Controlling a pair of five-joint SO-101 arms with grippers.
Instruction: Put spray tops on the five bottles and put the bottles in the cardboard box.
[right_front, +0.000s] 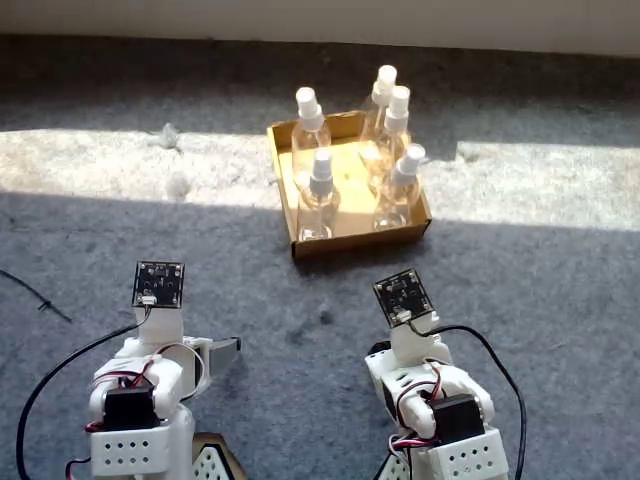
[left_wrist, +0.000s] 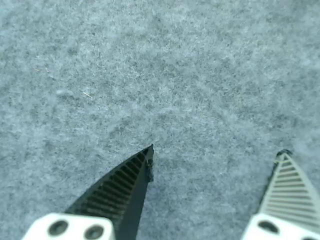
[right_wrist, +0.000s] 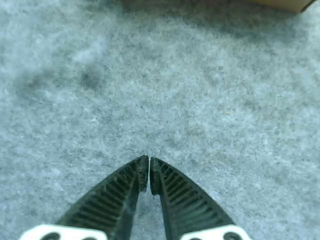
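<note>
- My left hand hangs low over bare table, jaws spread wide, nothing between them.
- From that hand the box lies ahead and off to the right, well apart.
- In the box stand the five bottles, long axes upright, each with a white top on. Two stand toward the box's left side and three along its right wall. The farthest one crowds the back corner, and from the high view I cannot be sure its base sits fully inside.
- My right hand is pinched closed on nothing, tips touching, just above the table.
- From that hand the box is straight ahead and a little left, its near corner at the edge of that wrist's view. This is the nearer arm.
- My reading: capping looks done and boxing done or nearly so. If the back-corner bottle needs a nudge, I would use the right arm. It would have to open first and reach over the near bottles without tipping them.
</note>
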